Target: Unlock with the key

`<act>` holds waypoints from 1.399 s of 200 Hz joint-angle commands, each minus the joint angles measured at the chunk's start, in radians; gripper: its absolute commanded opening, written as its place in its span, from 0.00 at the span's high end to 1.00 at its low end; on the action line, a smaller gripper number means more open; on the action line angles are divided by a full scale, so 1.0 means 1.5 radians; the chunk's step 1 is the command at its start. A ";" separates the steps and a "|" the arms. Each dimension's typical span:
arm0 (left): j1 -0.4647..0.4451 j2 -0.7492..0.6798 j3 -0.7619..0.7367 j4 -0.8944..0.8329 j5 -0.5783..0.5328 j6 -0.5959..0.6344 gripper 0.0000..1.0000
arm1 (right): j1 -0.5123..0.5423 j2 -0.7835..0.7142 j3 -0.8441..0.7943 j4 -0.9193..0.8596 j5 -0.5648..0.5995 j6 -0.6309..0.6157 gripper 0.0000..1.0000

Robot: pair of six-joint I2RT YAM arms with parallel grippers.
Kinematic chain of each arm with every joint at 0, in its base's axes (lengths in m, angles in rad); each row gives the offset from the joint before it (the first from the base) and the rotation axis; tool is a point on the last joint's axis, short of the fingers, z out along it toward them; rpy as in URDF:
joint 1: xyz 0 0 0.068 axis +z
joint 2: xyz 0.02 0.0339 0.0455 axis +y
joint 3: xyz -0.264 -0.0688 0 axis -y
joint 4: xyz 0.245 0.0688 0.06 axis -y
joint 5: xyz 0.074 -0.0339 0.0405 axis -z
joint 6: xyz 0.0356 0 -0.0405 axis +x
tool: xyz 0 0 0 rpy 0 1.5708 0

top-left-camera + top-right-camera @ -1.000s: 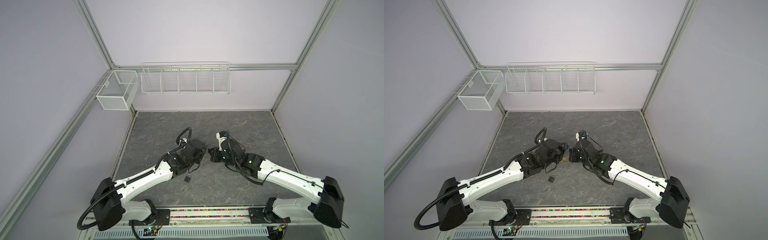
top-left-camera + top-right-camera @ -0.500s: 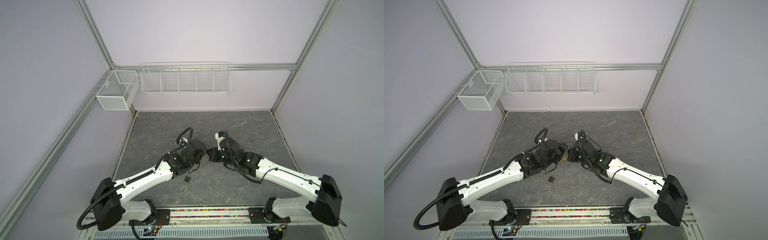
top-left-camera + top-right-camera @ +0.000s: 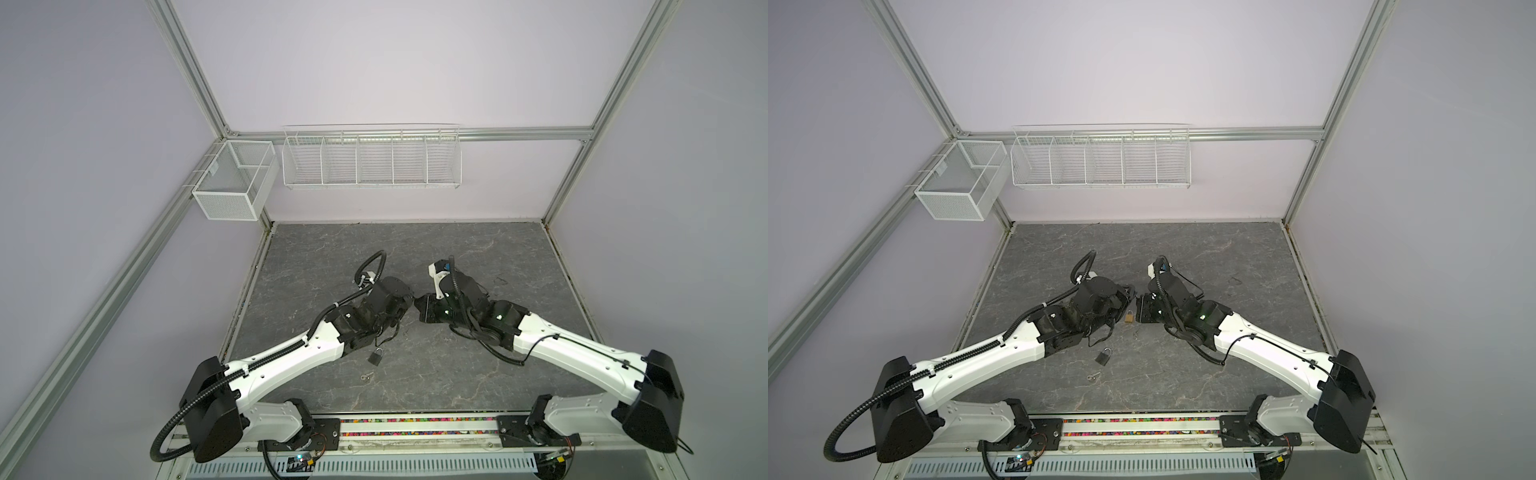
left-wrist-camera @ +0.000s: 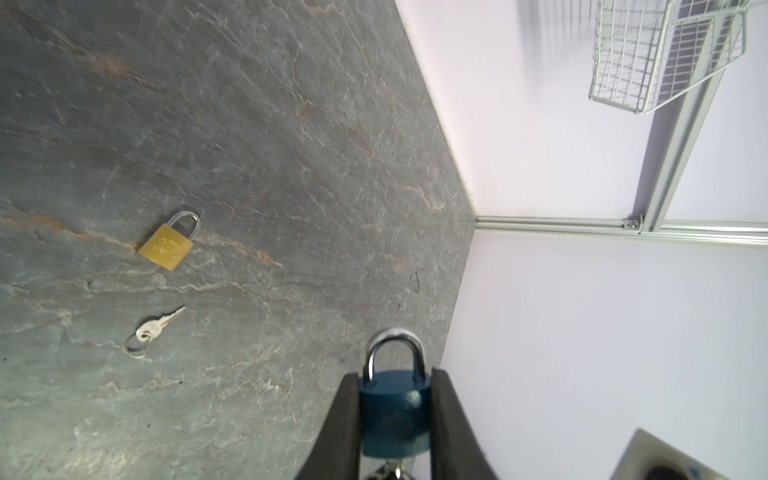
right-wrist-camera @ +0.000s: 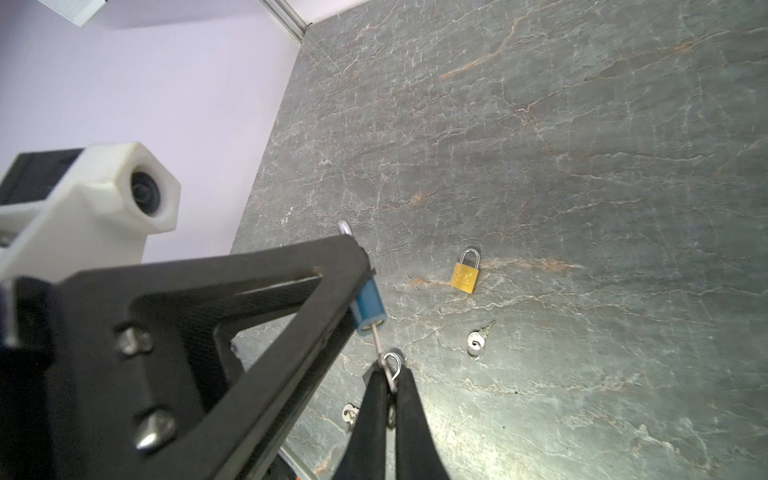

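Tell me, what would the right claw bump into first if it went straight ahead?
Most likely the blue padlock: the right claw pinches a key whose tip sits in its bottom, with the left claw gripping it.

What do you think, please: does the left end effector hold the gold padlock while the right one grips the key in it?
Not quite: the left wrist view shows the left end effector holding the blue padlock, not the gold padlock; the rest stands.

Brass padlock (image 3: 1129,317) near left end effector (image 4: 395,374), dark padlock (image 3: 1104,356) near front, rear tabletop (image 3: 1225,249) open
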 commanded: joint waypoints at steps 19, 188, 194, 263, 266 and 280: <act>-0.017 -0.005 0.008 0.048 0.115 -0.031 1.00 | 0.021 -0.002 0.026 0.067 0.042 -0.094 0.93; -0.018 -0.020 -0.003 0.084 0.136 0.043 1.00 | -0.037 -0.011 0.012 0.204 -0.207 0.100 0.93; -0.018 -0.021 -0.004 0.085 0.137 0.044 1.00 | -0.036 -0.012 0.017 0.192 -0.201 0.090 0.93; -0.013 -0.043 -0.058 0.195 0.146 0.063 1.00 | -0.056 -0.047 -0.008 0.219 -0.224 0.110 0.94; -0.012 -0.045 -0.060 0.200 0.148 0.066 1.00 | -0.056 -0.049 -0.009 0.220 -0.226 0.111 0.94; -0.010 -0.049 -0.063 0.210 0.155 0.076 1.00 | -0.060 -0.056 -0.011 0.223 -0.233 0.119 0.94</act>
